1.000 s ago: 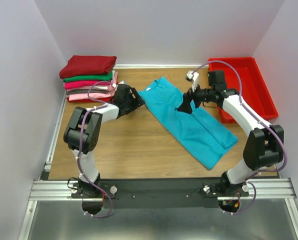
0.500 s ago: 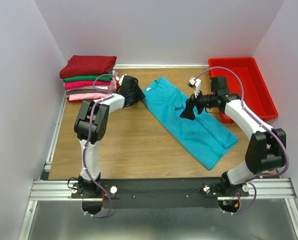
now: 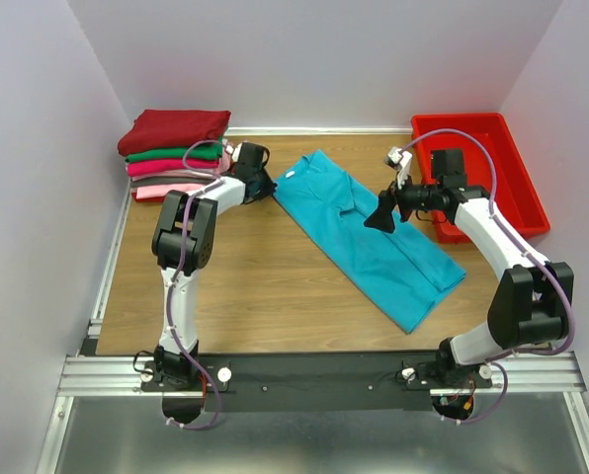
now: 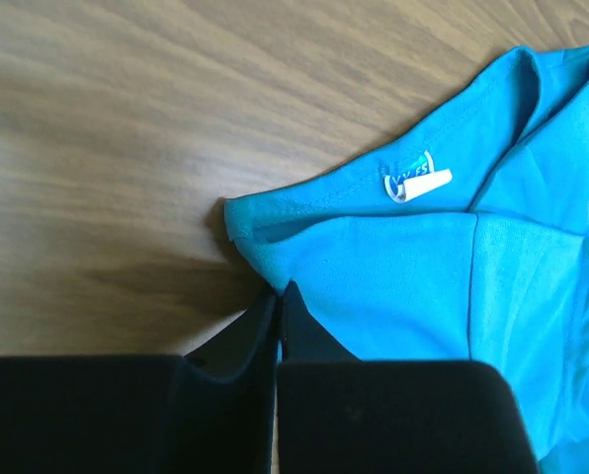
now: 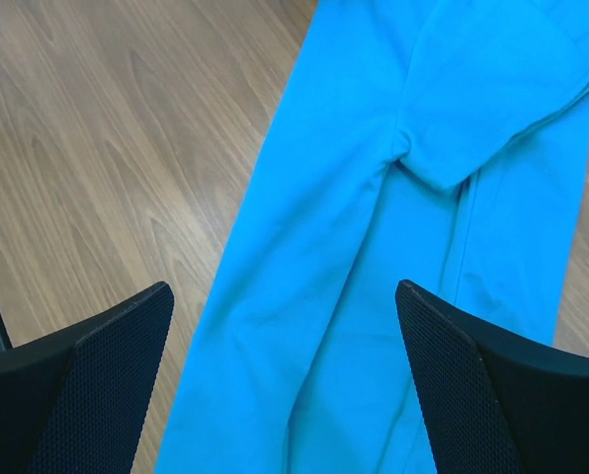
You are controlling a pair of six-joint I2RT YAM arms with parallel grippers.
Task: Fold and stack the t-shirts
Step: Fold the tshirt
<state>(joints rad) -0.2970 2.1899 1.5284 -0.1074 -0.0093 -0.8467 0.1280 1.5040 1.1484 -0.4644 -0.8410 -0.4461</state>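
One teal shirt [image 3: 374,247] getting folded: left gripper [image 4: 280,296] clamped on its collar corner, right gripper [image 5: 283,291] wide open above. Next, right probably needs its own edge.

A high fixed camera looks down over the whole desk [image 3: 275,286] and the entire teal t-shirt [image 3: 393,267]. The left wrist camera looks closely down at its collar, the right at its middle.
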